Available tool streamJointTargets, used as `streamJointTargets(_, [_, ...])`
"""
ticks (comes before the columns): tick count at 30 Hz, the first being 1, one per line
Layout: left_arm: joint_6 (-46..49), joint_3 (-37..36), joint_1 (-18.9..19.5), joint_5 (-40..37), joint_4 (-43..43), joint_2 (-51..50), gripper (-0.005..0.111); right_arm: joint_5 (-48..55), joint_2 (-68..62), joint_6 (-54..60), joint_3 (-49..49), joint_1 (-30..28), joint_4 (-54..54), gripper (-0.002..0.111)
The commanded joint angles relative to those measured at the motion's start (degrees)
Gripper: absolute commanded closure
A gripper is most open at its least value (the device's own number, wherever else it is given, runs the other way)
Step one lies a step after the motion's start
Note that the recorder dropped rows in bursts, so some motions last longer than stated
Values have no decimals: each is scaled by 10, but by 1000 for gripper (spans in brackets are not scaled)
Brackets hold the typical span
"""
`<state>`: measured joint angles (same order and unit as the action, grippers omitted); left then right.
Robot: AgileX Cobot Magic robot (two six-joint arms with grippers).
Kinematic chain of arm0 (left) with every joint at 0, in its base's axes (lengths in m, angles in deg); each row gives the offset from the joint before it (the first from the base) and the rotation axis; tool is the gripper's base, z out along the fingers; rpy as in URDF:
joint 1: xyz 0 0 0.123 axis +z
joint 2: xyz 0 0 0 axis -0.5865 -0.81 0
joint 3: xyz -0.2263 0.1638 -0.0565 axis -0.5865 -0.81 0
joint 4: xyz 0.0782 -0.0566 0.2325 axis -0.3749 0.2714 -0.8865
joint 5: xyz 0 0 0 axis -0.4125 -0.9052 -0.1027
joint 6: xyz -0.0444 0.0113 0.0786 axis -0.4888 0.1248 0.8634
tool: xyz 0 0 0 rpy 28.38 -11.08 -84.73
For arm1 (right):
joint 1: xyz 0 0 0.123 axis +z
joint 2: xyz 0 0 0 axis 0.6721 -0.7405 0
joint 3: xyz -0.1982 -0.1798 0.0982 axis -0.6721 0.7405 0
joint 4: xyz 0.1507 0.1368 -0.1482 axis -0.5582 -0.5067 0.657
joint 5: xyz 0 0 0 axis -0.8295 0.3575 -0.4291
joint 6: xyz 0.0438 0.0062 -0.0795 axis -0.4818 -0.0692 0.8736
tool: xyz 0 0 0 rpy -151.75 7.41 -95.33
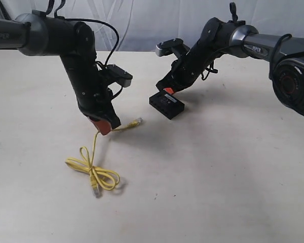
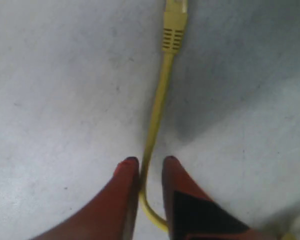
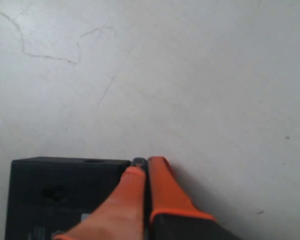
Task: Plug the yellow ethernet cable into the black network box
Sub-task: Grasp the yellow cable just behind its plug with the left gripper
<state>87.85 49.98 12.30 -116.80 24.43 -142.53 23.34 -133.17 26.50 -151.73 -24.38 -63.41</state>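
Note:
The yellow ethernet cable (image 1: 93, 169) lies in a bow-like loop on the table, one plug (image 1: 96, 192) resting near the front. Its other strand rises into my left gripper (image 1: 105, 126), and the second plug (image 1: 137, 121) sticks out beyond it toward the box. In the left wrist view the cord (image 2: 157, 105) runs between the red fingers (image 2: 127, 172), leaning on one of them, with my left gripper (image 2: 150, 165) slightly open around it. The black network box (image 1: 167, 105) sits mid-table. My right gripper (image 1: 167, 91) is shut at the edge of the box (image 3: 55, 190), fingertips (image 3: 132, 182) pressed together.
The cream table (image 1: 218, 177) stretches to the front and the right. A white curtain (image 1: 157, 20) hangs behind it. A black round housing (image 1: 294, 86) on the right arm fills the far right edge. Thin crack lines (image 3: 50, 55) mark the tabletop beyond the box.

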Motion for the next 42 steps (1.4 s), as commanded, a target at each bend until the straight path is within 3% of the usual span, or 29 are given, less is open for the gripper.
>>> streamJointTargets(1, [-1, 3, -5, 1, -1, 0, 60, 14, 0, 2, -1, -2, 2, 109])
streamJointTargets(3, [-1, 11, -4, -2, -7, 0, 47, 15, 0, 2, -1, -2, 2, 109])
streamJointTargets(6, [2, 29, -4, 1, -12, 3, 38, 15, 0, 2, -1, -2, 2, 109])
streamJointTargets(10, [48, 52, -4, 33, 5, 13, 38, 15, 0, 2, -1, -2, 2, 109])
streamJointTargets(17, [252, 48, -4, 65, 123, 1, 41, 18, 0, 2, -1, -2, 2, 109])
streamJointTargets(22, [256, 37, -4, 79, 119, -24, 51, 18, 0, 2, -1, -2, 2, 109])
streamJointTargets(37, [254, 37, -14, 127, 135, -46, 43, 18, 0, 2, -1, -5, 0, 109])
streamJointTargets(42, [251, 37, -34, 142, 92, -59, 43, 18, 0, 2, -1, -5, -2, 109])
